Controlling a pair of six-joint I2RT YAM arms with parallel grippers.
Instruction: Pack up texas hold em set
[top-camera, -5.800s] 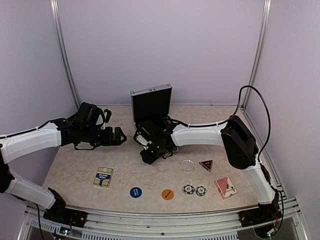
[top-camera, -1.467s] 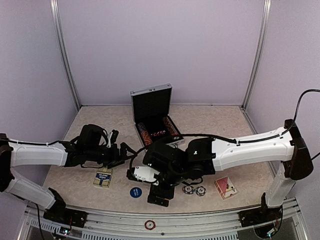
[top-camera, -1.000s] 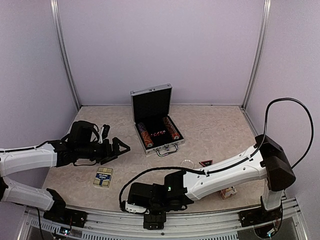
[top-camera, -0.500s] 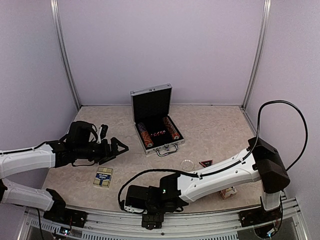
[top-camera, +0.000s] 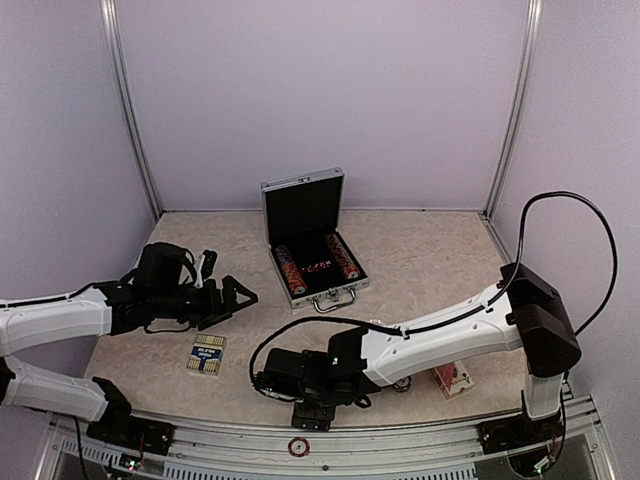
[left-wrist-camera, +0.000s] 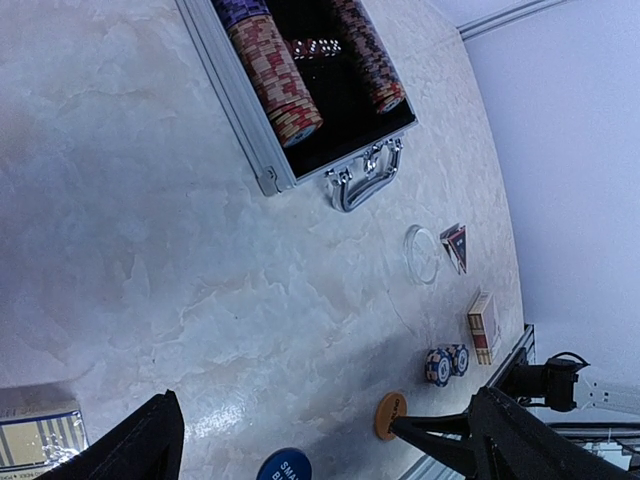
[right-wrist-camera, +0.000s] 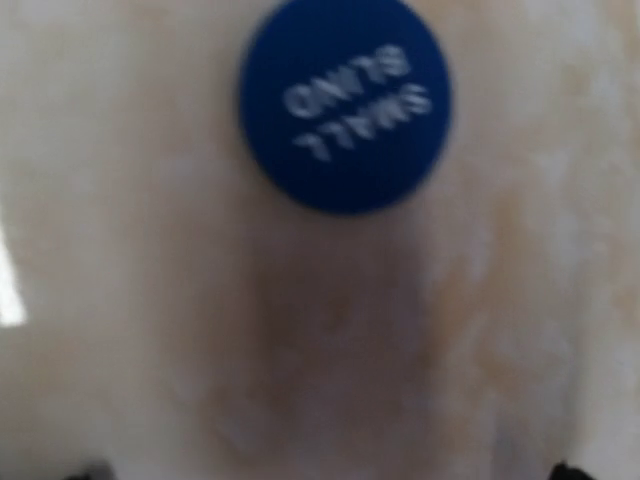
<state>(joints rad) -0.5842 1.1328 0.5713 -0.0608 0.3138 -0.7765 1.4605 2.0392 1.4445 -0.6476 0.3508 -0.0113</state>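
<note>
**Step in Hand: Right Arm Approach to the Blue Disc**

**Case.** The silver briefcase (top-camera: 306, 243) stands open at the centre of the overhead view, lid upright. Its tray holds two rows of striped chips (left-wrist-camera: 275, 80). Packing is judged to be at an early stage.

**Loose items.** All lie on the table (top-camera: 430, 250), toward the lower edge of the overhead view:
- blue-and-gold card deck (top-camera: 207, 353), lower left
- red card deck (top-camera: 452, 378), lower right
- clear disc (left-wrist-camera: 421, 254), touching or just beside the dark triangle (left-wrist-camera: 455, 246)
- two loose chips (left-wrist-camera: 445, 363)
- orange disc (left-wrist-camera: 391, 415)

**Right arm.** The right gripper (right-wrist-camera: 325, 472) hangs spread wide and empty. The blue disc (right-wrist-camera: 345, 105) lies flat in the upper centre of the right wrist view, beyond the fingertips.

**Left arm.** The left gripper (top-camera: 238, 293) hovers released and empty, left of the case.

**Next move.** The fingers must advance to straddle the disc, descend to the surface, and close on its edge. The disc is thin and flat, so a slip is likely.
</note>
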